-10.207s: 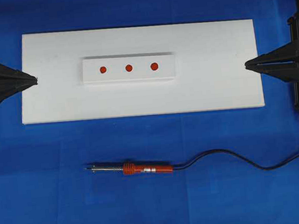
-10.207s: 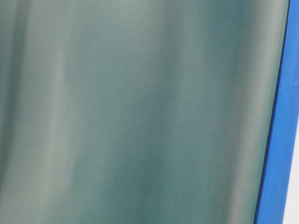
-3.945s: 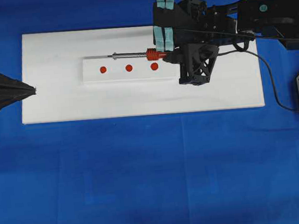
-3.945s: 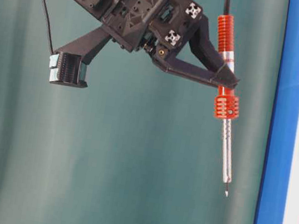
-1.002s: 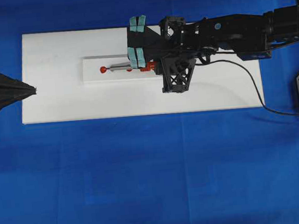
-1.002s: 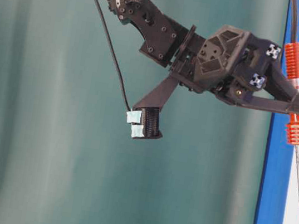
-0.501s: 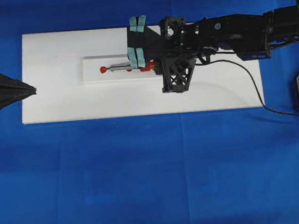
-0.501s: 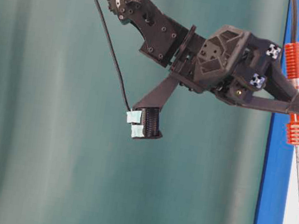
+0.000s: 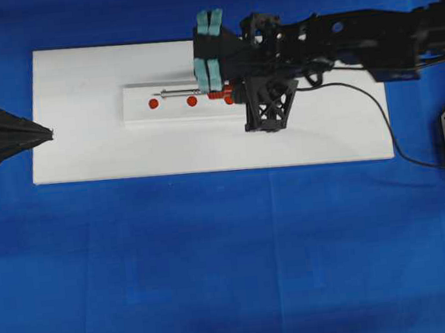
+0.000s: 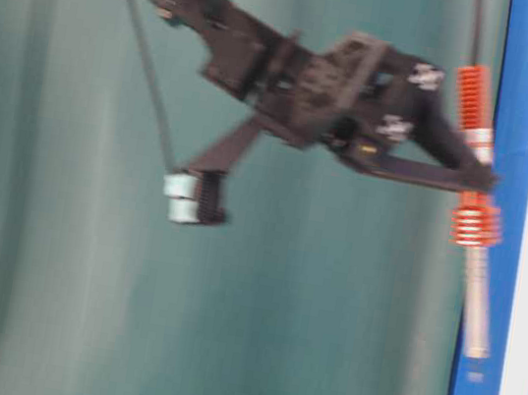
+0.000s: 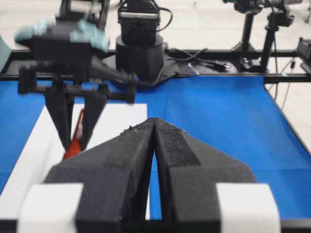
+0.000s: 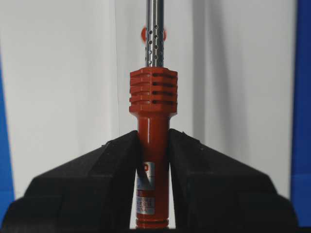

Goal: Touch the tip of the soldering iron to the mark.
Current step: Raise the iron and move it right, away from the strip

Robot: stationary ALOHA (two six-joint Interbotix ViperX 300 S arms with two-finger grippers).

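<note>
A blue surface (image 9: 214,253) carries a white board (image 9: 88,147); right end effector (image 12: 153,145) grips the iron (image 12: 153,111); left end effector (image 11: 154,128) is closed, empty.

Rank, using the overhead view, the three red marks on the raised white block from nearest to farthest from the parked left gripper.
Measured from the left gripper:
1. The left mark, at the block's end closest to that gripper.
2. The middle mark, at the block's centre, just below the iron's shaft.
3. The right mark, partly hidden under the right gripper.
</note>
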